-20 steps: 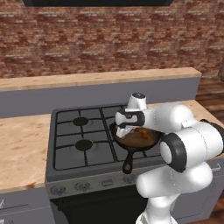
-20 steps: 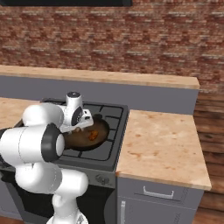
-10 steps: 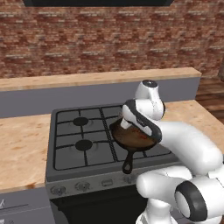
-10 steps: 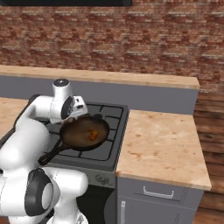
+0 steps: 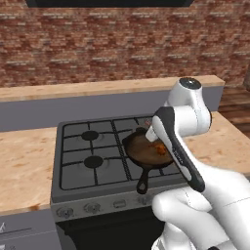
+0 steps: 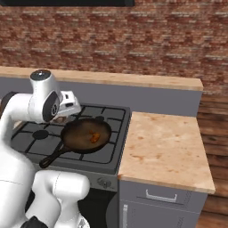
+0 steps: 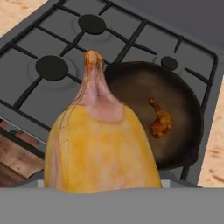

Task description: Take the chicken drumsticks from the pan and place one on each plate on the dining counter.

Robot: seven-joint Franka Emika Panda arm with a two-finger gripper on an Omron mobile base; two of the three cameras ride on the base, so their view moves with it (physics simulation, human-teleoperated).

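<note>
Gripper [image 6: 62, 116] pinching the pale golden drumstick [image 7: 101, 144] above the pan [image 7: 175, 131] w/ the orange-brown drumstick [image 7: 159, 119] lying inside.

Golden drumstick [image 7: 103, 148] lifted, orange-brown drumstick [image 7: 159, 120] inside black pan [image 7: 183, 109]

Two chicken drumsticks are showing: one pale golden-tan drumstick [image 7: 103, 144] sitting close against the hand camera, and one orange-brown drumstick [image 7: 159, 119] lying inside the pan. One pan [image 6: 84, 136] is resting on the stove, with one long black handle. One gas stove [image 5: 95, 158] is standing in the worktop; three burners are showing on it in the hand view, one of them partly behind the pan. One robot arm [image 5: 183, 129] is reaching over the stove.
</note>
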